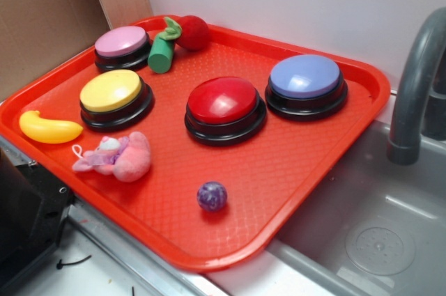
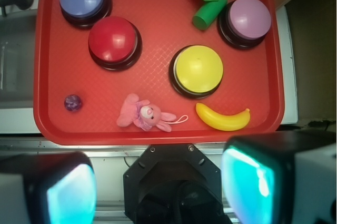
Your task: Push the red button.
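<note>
The red button, a glossy red dome on a black base, sits near the middle of the red tray. In the wrist view my gripper hangs high above the tray's near edge, well back from the button. It is open, its two fingers spread wide with nothing between them. The gripper does not appear in the exterior view.
Also on the tray are a yellow button, a pink button, a blue button, a banana, a pink plush bunny, a purple ball, a green cylinder and a red plush strawberry. A faucet and sink lie right.
</note>
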Available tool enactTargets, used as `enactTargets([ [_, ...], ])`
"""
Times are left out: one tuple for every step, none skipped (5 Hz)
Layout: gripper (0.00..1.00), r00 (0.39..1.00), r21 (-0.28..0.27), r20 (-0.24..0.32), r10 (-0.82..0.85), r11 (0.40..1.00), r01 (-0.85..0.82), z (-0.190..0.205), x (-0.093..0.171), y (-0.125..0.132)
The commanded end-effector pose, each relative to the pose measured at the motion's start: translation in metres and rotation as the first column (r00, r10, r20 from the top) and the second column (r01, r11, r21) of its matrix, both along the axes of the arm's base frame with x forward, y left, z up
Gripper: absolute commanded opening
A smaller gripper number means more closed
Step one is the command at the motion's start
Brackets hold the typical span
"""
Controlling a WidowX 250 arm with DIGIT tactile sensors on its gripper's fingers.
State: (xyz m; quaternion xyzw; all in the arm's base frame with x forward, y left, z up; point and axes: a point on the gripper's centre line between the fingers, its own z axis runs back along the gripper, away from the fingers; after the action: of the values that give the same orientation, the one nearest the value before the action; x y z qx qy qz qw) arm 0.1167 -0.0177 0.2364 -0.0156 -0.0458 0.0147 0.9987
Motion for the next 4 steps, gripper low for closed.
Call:
enactTargets([
  [1.0, 1.0, 0.0, 0.0, 0.0, 1.0, 0.0, 0.0, 0.0, 0.0],
  [1.0, 0.985, 0.03, 0.0, -0.172, 0.985, 0.172, -0.035, 0.05, -0.024],
  [1.0, 0.972, 0.044, 0.04, -0.231, 0.972, 0.229, -0.069, 0.093, -0.048],
  [1.0, 0.957, 0.046, 0.076, -0.281, 0.959, 0.278, -0.105, 0.119, -0.06],
])
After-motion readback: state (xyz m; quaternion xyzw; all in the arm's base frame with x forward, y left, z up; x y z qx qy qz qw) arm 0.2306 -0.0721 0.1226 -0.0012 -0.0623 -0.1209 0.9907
